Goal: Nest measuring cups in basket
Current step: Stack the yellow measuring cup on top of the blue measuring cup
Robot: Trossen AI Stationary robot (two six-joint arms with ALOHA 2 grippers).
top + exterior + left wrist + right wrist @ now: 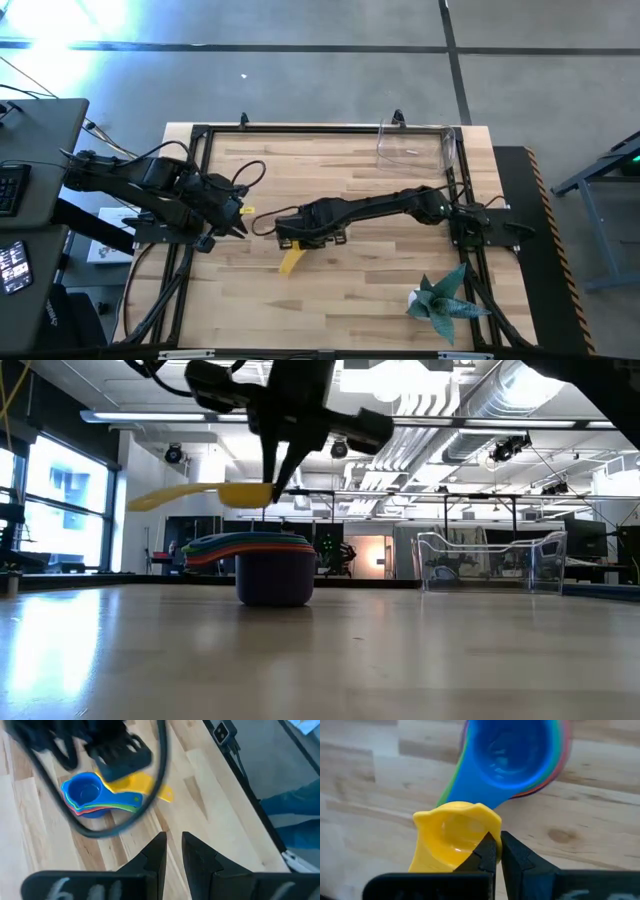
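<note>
At the left side of the wooden tabletop [330, 290] I had the left gripper [232, 222] parked just inside the black metal frame [300, 130], its fingers [157, 852] a narrow slit apart and grasping nothing. I judged that a sensible place for it: clear of the work, yet aimed at the pile so its wrist camera could watch.

Near the middle, the right gripper [275, 485] hung above the stack of nested plastic measuring cups [272, 568] (purple at the bottom, blue uppermost, the other colours showing only as thin rims between). Its fingers [490, 852] were clenched on the rim of the small yellow plastic measuring cup [452, 837], which was held level in the air with its flat handle sticking out sideways. Pinching the wall rather than the handle kept the bowl from swinging, I reckoned, and holding it just above the blue cup suited lowering it straight into the stack.

Far to the right, at the back corner of the tabletop, the clear rectangular plastic basket [415, 148] stood well apart from the stack and held no cups, so the move into it remained undone. The teal spiky paper plant [442, 298] sat at the near right corner, out of the way.
</note>
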